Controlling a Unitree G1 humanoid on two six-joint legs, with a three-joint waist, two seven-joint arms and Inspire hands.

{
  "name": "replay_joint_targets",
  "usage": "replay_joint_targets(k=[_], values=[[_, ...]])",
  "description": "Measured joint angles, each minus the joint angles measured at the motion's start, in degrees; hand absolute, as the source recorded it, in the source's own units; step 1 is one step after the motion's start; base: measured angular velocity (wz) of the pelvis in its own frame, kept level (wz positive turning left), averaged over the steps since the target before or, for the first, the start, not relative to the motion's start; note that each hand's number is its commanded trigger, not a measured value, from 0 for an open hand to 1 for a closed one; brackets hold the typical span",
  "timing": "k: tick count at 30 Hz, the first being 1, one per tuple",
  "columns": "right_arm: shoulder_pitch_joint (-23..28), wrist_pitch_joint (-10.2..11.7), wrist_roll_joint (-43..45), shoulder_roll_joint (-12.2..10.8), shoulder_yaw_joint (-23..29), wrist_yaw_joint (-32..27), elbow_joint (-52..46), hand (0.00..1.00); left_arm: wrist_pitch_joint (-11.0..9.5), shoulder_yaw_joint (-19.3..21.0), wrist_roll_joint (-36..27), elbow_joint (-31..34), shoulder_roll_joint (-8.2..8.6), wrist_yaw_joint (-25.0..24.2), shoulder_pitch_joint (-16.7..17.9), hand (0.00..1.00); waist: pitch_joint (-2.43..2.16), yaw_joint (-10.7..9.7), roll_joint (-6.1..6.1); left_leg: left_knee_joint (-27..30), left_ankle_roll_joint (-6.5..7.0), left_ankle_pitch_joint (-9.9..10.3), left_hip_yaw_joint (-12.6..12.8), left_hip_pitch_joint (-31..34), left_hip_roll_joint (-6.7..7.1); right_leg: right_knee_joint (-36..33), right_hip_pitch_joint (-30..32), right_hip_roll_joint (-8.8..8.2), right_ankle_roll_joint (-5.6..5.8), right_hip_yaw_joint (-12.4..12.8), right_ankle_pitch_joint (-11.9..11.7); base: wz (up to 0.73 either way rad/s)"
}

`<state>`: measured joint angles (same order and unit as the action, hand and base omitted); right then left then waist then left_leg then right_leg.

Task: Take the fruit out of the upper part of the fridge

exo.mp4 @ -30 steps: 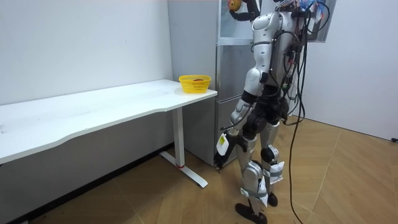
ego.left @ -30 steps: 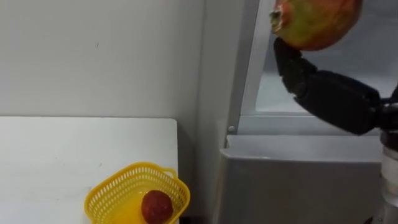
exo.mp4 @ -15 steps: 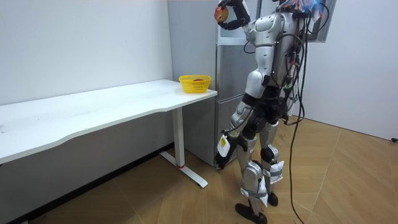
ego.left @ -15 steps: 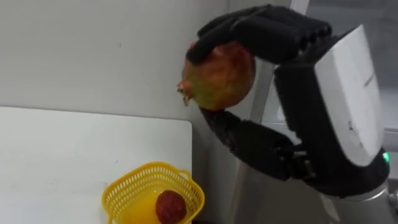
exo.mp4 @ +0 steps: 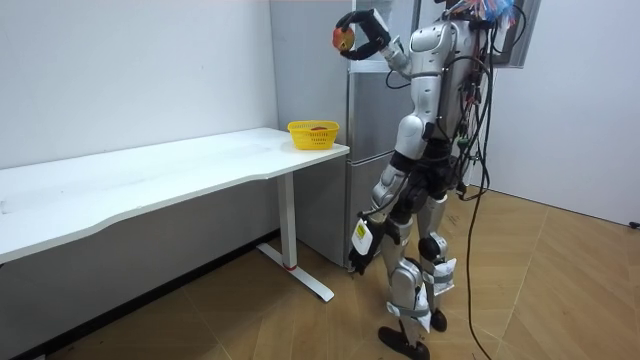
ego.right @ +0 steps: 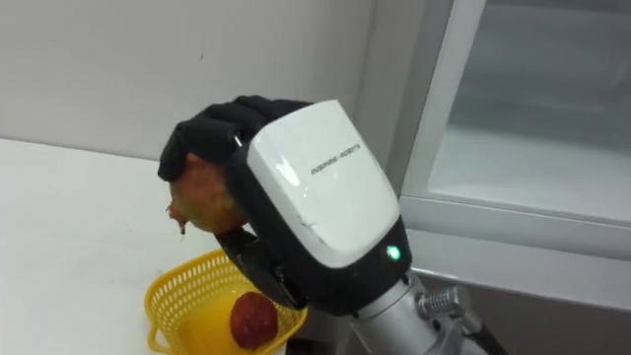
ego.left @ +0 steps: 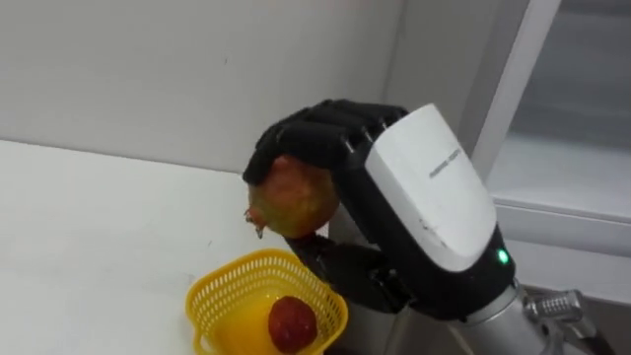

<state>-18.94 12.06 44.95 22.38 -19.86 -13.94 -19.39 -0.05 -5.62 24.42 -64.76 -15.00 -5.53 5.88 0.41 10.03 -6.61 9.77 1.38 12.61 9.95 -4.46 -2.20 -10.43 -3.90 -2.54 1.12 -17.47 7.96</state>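
The right hand (ego.left: 429, 202) has its fingers and thumb curled round the pomegranate (ego.left: 293, 195), fingers over the top and thumb beneath. The fruit is held in the air above the yellow basket (ego.left: 219, 293) on the counter (ego.left: 89, 232).

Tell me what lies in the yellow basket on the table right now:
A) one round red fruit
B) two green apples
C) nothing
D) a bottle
A: a single round red fruit sits inside the yellow basket, while the right hand holds the pomegranate in the air, not in the basket.
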Motion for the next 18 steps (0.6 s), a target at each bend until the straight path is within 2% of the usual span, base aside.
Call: replay_joint_targets(k=[4,14,18], values=[[0.0,-1.6,0.1,0.0,-1.3,0.3,4.6,1.00,0.0,-0.2,1.0,-0.1,-0.25,0.0,-0.3,0.00,0.15,0.8,-0.47,0.2,0.03,0.0,-1.2,0.0,0.27,0.1,-0.2,-0.22,0.03,-0.3,0.0,0.13],[0.0,-1.3,0.0,-0.6,-4.0,0.4,12.5,1.00,0.0,-0.2,2.6,-0.1,-0.24,0.3,-0.8,0.00,0.44,2.8,-0.42,0.9,0.05,0.0,-2.3,1.8,0.71,1.9,-0.2,-0.46,0.14,-1.4,0.1,0.06],[-0.1,-2.4,0.0,-1.9,-4.0,1.6,16.3,1.00,0.1,-0.2,2.8,-0.1,-0.18,0.2,-0.9,0.00,0.60,3.1,-0.20,1.1,0.06,0.0,-2.4,2.0,0.78,1.8,-0.1,-0.51,0.15,-1.4,0.1,0.00]])
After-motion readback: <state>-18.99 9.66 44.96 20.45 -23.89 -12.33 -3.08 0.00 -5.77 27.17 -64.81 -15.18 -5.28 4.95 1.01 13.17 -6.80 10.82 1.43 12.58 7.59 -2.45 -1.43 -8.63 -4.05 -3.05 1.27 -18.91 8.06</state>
